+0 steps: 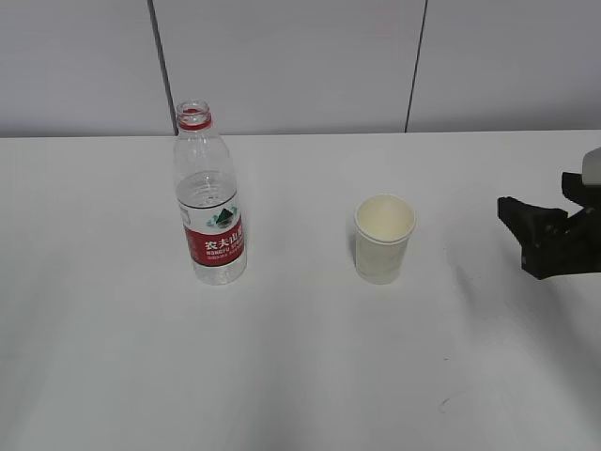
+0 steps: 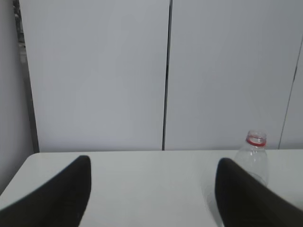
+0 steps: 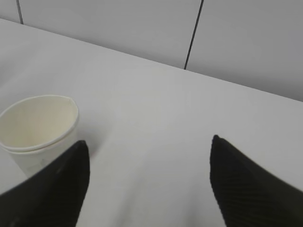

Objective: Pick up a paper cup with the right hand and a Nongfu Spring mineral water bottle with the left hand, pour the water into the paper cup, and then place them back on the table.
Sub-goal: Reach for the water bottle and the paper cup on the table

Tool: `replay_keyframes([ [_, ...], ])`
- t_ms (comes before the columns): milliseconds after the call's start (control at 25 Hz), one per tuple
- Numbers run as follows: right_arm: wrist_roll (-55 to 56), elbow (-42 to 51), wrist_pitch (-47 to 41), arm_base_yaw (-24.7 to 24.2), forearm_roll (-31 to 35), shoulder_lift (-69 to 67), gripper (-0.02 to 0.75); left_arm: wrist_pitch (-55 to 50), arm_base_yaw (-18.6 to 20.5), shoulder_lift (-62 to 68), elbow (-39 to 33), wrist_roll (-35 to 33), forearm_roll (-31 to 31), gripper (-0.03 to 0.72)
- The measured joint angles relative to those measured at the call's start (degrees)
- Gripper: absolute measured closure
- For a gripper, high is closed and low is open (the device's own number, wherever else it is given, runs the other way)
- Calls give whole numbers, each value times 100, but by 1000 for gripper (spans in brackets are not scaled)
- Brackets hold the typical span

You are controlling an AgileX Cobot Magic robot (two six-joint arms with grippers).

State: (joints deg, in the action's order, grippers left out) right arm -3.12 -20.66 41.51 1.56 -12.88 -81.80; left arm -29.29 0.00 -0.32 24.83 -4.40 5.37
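Cup (image 1: 384, 239) upright, bottle (image 1: 209, 194) well apart — right gripper (image 1: 518, 228) spread, near cup.

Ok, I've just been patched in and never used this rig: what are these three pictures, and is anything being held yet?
Two robot arms work at a white table. The exterior view faces the table from the front; each of the other two looks out from one arm's wrist, between its black fingers. A capless Nongfu Spring water bottle stands at left, partly filled, and an empty paper cup stands to its right. The right gripper is open beside the cup; the left gripper is open, the bottle ahead at its right. Nothing is held.
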Motion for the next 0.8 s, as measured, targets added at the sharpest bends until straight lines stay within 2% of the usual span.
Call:
replay_keyframes([
  [280,404,0,153,0,-211,0,150,1125,0,461,-716,-27,6,188],
  [560,577,0,328,0,-834,0,150,2277,0,1665,-735,-27,7,189],
  [800,647,0,444,0,-942,0,150,3537,-12,2982,-913,-27,44,189],
])
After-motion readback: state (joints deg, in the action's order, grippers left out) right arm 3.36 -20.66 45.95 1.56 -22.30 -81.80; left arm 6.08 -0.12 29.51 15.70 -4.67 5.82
